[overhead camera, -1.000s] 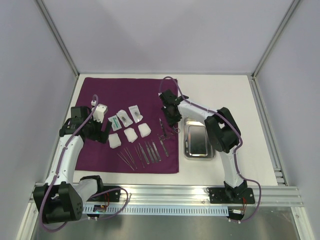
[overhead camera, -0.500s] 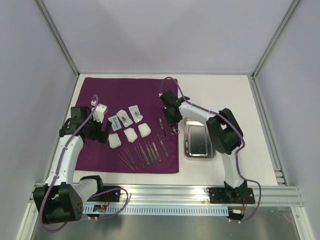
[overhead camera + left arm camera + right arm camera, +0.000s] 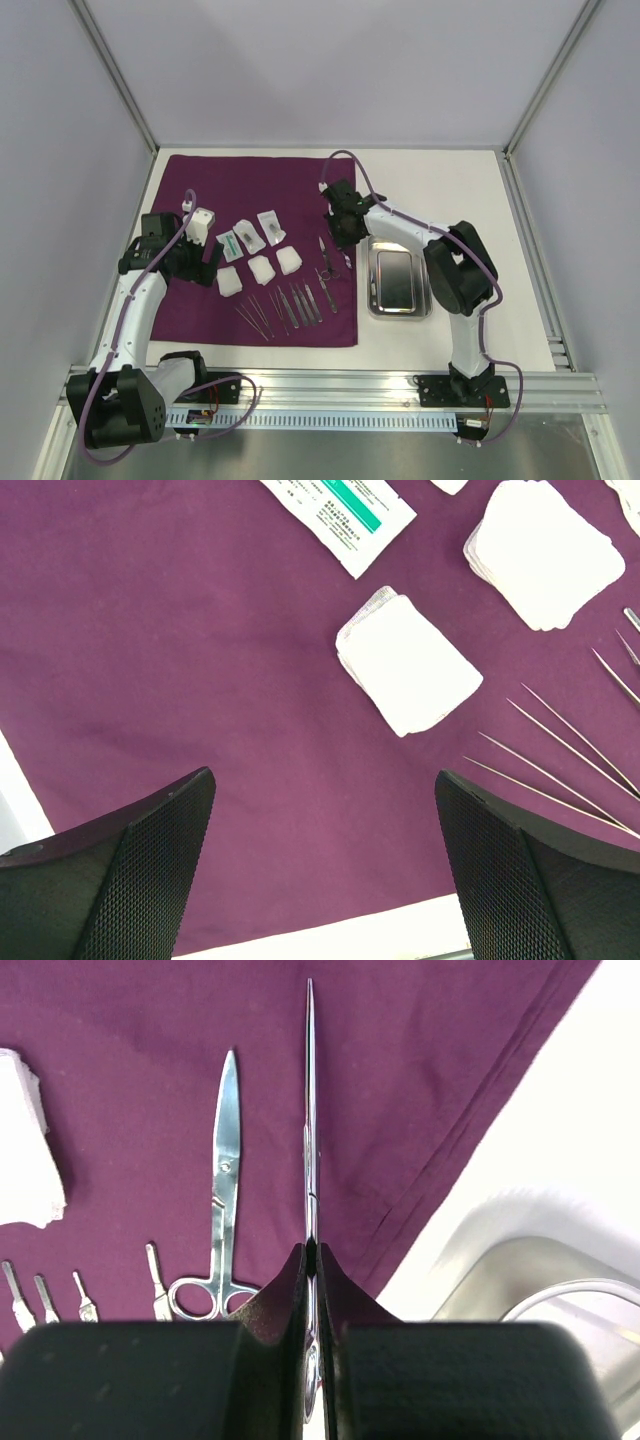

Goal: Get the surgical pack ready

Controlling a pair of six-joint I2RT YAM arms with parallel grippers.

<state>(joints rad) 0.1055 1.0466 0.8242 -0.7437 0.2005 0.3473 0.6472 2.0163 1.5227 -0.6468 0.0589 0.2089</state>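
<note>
The purple cloth (image 3: 250, 190) carries gauze squares (image 3: 262, 268), clear packets (image 3: 248, 233), tweezers (image 3: 285, 305) and one pair of scissors (image 3: 325, 258). My right gripper (image 3: 344, 236) hangs over the cloth's right edge. In the right wrist view the right gripper (image 3: 311, 1255) is shut on a second pair of scissors (image 3: 309, 1110), seen edge-on with the tip pointing away, beside the lying scissors (image 3: 222, 1180). The steel tray (image 3: 398, 282) sits on the table right of the cloth. My left gripper (image 3: 325, 860) stands open over the cloth (image 3: 200, 630) near a gauze square (image 3: 410, 665), holding nothing.
The tray's rim (image 3: 520, 1270) shows at the lower right of the right wrist view, with a gauze square (image 3: 20, 1150) at its left edge. White table (image 3: 300, 940) shows just past the cloth's near edge. Grey walls close in the table on three sides.
My right gripper has shut on the scissors at the cloth's right edge and lifted slightly with them. The left arm has not moved.
</note>
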